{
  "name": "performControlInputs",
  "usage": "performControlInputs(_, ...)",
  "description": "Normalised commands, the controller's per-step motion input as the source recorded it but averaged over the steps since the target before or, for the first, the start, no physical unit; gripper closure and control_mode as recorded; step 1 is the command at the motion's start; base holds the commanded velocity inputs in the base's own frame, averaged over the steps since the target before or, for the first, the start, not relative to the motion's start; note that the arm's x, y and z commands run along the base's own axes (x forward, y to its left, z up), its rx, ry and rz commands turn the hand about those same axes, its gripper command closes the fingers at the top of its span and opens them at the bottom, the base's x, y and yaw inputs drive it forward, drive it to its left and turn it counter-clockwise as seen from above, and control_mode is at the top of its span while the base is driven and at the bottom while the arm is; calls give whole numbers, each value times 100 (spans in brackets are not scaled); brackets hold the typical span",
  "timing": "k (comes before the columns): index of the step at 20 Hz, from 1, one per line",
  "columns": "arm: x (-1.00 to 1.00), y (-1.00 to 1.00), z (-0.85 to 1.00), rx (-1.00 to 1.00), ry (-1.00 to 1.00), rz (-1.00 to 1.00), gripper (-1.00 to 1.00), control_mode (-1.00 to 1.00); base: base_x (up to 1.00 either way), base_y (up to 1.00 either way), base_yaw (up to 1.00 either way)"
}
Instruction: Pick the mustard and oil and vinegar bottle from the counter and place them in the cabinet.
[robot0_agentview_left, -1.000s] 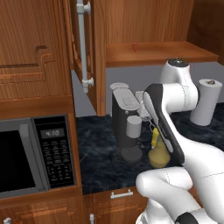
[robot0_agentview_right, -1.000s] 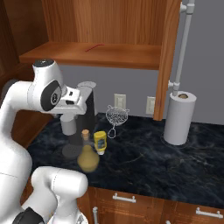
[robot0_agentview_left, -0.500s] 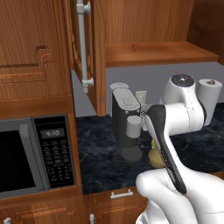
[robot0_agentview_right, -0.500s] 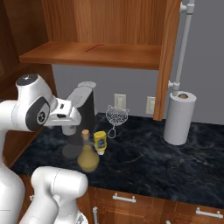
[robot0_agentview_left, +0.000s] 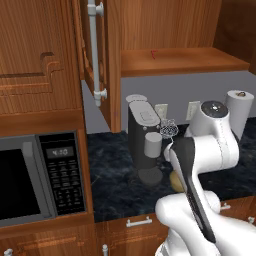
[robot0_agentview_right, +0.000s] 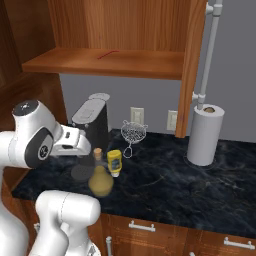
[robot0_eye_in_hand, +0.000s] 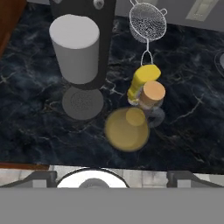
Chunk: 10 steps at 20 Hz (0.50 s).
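Currently neither item is stowed: the mustard (robot0_agentview_right: 114, 162) and the oil and vinegar bottle (robot0_agentview_right: 100, 179) stand touching on the counter (robot0_agentview_right: 165, 185) just beside the coffee machine (robot0_agentview_right: 92, 122), the cabinet (robot0_agentview_right: 106, 61) shelf holds neither, and the jaws are open and empty

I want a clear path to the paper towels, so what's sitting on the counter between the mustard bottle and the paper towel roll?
Nothing: in the right base view the counter is bare between the mustard and the paper towel roll. The wire strainer sits farther back, near the wall.
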Motion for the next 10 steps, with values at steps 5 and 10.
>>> performControlInputs(5, -14, -10, -12, 0, 0, 1, -100, -100, 0, 0, 0)
performControlInputs(10, -23, -28, 0, 0, 0, 8, -100, -100, 0, 0, 0)
